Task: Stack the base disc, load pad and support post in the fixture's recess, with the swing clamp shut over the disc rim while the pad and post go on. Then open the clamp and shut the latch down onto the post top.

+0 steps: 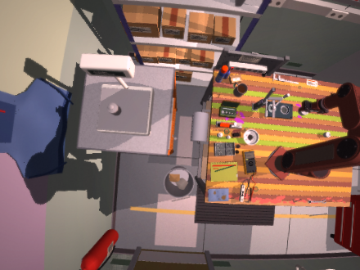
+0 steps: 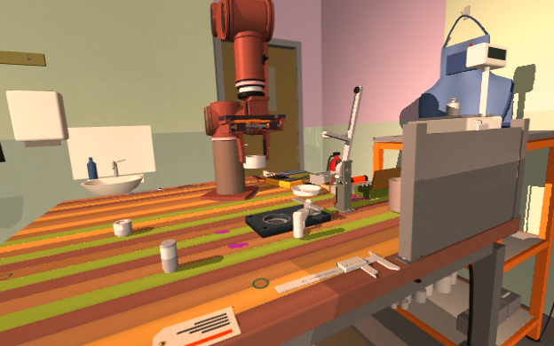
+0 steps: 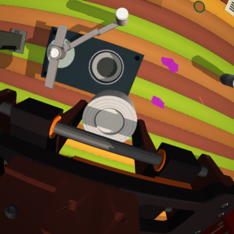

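The white base disc (image 3: 109,116) (image 2: 255,161) hangs in the air above the striped bench, just short of the dark fixture plate (image 3: 92,64) (image 2: 287,219) (image 1: 279,109). The plate's round recess (image 3: 106,67) (image 2: 276,218) is empty, and its swing clamp (image 3: 56,53) with a white-knobbed handle (image 3: 121,15) stands turned away from the recess. The tall latch lever (image 2: 350,133) stands upright beside the plate. A grey cylinder (image 2: 168,255) and a short white piece (image 2: 122,227) stand apart on the bench to the left. My gripper (image 3: 109,123) (image 2: 255,155) is closed and holds the base disc.
A white bowl (image 2: 306,190) (image 1: 250,137) sits behind the fixture among meters and small tools. A grey panel (image 2: 457,186) stands at the bench's right end, a caliper (image 2: 337,268) and a tag (image 2: 202,330) lie near the front edge.
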You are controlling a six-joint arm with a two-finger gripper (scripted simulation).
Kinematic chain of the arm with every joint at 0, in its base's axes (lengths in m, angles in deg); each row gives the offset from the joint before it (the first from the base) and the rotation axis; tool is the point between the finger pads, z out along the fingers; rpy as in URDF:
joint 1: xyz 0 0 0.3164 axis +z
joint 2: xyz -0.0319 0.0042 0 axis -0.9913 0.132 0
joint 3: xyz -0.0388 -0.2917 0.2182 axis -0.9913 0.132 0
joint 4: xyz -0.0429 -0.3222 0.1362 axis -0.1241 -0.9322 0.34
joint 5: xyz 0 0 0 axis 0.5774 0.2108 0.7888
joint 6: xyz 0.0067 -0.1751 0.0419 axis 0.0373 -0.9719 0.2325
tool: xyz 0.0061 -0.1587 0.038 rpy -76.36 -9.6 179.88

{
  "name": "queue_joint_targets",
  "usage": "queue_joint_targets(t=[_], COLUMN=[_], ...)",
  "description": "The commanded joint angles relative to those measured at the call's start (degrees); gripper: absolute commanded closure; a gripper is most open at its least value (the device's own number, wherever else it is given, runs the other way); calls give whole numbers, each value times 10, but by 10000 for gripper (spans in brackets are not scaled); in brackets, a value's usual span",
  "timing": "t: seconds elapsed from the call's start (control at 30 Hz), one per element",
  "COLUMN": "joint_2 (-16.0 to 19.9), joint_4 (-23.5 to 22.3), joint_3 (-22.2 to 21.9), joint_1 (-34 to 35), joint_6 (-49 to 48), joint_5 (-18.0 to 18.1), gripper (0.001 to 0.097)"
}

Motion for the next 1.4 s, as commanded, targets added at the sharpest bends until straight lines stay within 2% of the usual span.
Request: queue_joint_targets(t=[0.0, 0.4, 0.9, 1.07, 1.37], joint_2=[4, 51, 61, 74, 128], joint_4=[0, 0, 0, 0, 0], joint_3=[-7, -67, -72, -52, 0], joint_1=[5, 55, 62, 62, 62], joint_6=[6, 55, 62, 62, 62], joint_5=[-1, -14, -10, 22, 129], gripper=[966, 966, 966, 966, 966])
